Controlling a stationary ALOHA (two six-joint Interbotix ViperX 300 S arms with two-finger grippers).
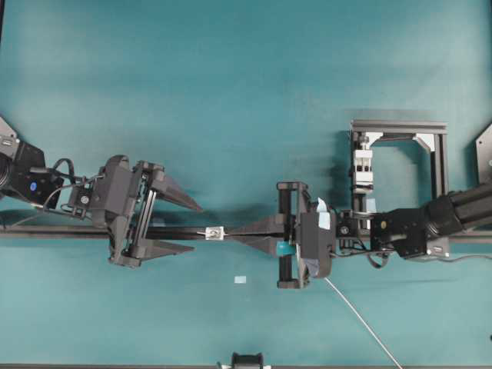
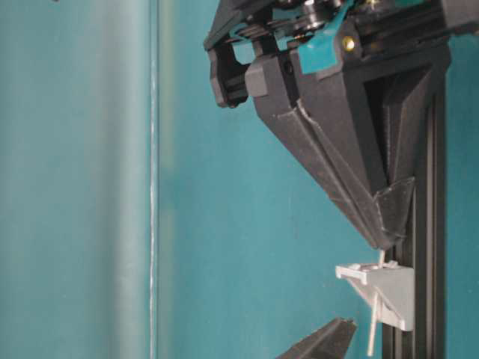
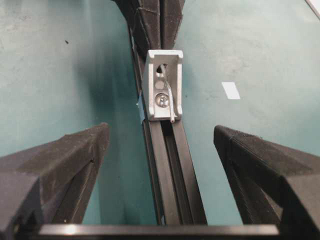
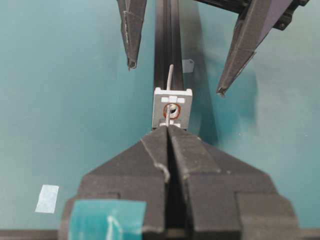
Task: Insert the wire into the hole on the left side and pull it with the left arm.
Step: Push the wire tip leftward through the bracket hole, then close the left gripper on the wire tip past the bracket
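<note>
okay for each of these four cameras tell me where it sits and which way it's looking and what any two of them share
Overhead: above the table, looking straight down; both arms, left gripper, right gripper, bracket.
Table-level: low, close beside the rail; right gripper fingers.
Left wrist: on the left arm, facing along the rail; its open fingers flank the bracket.
Right wrist: on the right arm, facing the opposite way; its shut fingers.
Shared: both wrist views show the wire through the hole.

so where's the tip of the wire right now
In the left wrist view the wire has its tip through the hole in the bracket on the black rail, poking out between the open left hand fingers.
</note>
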